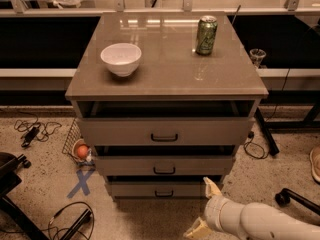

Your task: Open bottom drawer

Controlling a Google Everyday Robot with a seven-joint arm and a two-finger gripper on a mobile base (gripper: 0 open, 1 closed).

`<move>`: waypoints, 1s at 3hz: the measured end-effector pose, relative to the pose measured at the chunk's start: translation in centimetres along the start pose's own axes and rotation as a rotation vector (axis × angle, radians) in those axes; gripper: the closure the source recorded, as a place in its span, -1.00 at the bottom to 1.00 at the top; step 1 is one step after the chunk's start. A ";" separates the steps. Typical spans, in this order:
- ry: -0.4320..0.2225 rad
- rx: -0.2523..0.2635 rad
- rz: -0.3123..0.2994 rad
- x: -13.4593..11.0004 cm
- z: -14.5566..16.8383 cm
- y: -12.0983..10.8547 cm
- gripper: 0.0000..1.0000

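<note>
From where I stand, the desk (165,79) shows three drawer fronts stacked under its top. The bottom drawer (135,189) is the lowest and shortest, at 6 o'clock under the others. Its small black handle (164,194) sits mid-panel, and the front is set back a little from the one above.

The gripper (204,209) hangs low at about 5 o'clock from the desk, just off the drawer's right end. Its two fingers are spread wide with nothing between them. The upper finger (211,186) crosses the right end of the drawer front, though I cannot tell if it touches.

On the desk top, a white bowl (121,59) stands at 10 o'clock and a green can (206,35) stands upright at 1 o'clock. A blue tape cross (81,182) marks the floor at 8 o'clock.
</note>
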State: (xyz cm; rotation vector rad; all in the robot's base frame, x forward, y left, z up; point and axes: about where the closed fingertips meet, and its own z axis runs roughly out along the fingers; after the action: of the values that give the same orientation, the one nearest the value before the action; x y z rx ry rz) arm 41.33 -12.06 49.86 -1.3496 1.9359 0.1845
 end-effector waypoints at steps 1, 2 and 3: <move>0.071 -0.014 -0.003 4.2 4.4 0.0 -1.00; 0.120 -0.046 0.016 7.4 7.5 -0.3 -1.00; 0.120 -0.046 0.016 7.4 7.5 -0.3 -1.00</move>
State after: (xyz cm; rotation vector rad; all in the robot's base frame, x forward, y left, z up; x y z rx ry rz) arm 44.11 -13.88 39.89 -1.4041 2.0542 0.1602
